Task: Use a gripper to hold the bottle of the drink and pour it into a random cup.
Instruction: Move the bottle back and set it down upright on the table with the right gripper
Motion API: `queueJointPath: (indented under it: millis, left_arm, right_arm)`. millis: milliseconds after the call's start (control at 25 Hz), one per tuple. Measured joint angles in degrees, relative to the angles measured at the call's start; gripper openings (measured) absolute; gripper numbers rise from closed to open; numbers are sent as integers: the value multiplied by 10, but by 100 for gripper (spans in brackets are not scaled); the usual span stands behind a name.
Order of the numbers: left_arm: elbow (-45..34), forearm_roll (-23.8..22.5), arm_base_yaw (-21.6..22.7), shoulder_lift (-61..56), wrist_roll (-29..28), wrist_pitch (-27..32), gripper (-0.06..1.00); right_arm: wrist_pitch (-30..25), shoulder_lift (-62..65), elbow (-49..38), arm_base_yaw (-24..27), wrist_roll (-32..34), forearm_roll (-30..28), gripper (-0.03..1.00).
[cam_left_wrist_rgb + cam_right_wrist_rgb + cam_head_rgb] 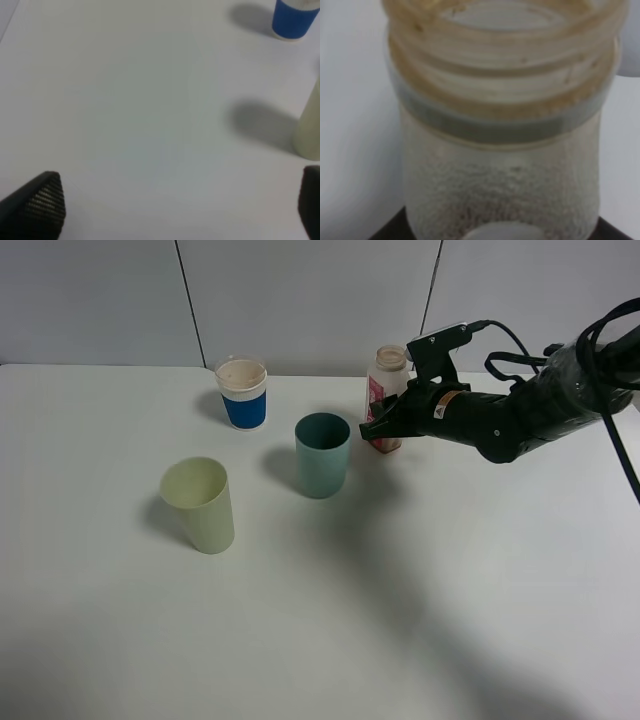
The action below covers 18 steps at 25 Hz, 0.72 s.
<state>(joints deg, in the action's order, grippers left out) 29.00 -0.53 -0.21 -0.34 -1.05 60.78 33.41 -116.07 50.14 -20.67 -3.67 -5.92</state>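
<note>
The bottle of the drink [387,380] stands capless at the back of the table, to the right of the teal cup [322,455]. My right gripper [383,430] reaches in from the right and is shut on the bottle's lower body, over the pink-red label. The right wrist view is filled by the bottle [500,165], with its open threaded neck and brownish residue. Black finger parts [387,232] show at its base. I cannot tell whether the bottle rests on the table or is just lifted. My left gripper [180,210] is open and empty over bare table.
A pale yellow-green tumbler [200,505] stands front left of the teal cup and shows in the left wrist view [310,125]. A blue-banded white paper cup [242,392] stands at the back, also in the left wrist view [295,17]. The table [420,620] is white.
</note>
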Motion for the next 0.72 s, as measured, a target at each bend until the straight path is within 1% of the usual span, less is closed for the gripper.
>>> queueJointPath:
  millis: [80, 160, 280, 400, 520, 720]
  left_arm:
    - [0, 0, 0, 0, 0, 0, 93]
    - [0, 0, 0, 0, 0, 0, 93]
    - [0, 0, 0, 0, 0, 0, 93]
    - [0, 0, 0, 0, 0, 0, 93]
    - [0, 0, 0, 0, 0, 0, 93]
    - [0, 0, 0, 0, 0, 0, 93]
  right_arm:
    - [1, 0, 0, 0, 0, 0, 36]
    - [1, 0, 0, 0, 0, 0, 43]
    - [-7, -6, 0, 0, 0, 0, 66]
    - [-3, -7, 0, 0, -1, 0, 84]
    - [-1, -7, 0, 0, -1, 0, 91]
    - [-3, -6, 0, 0, -1, 0, 93]
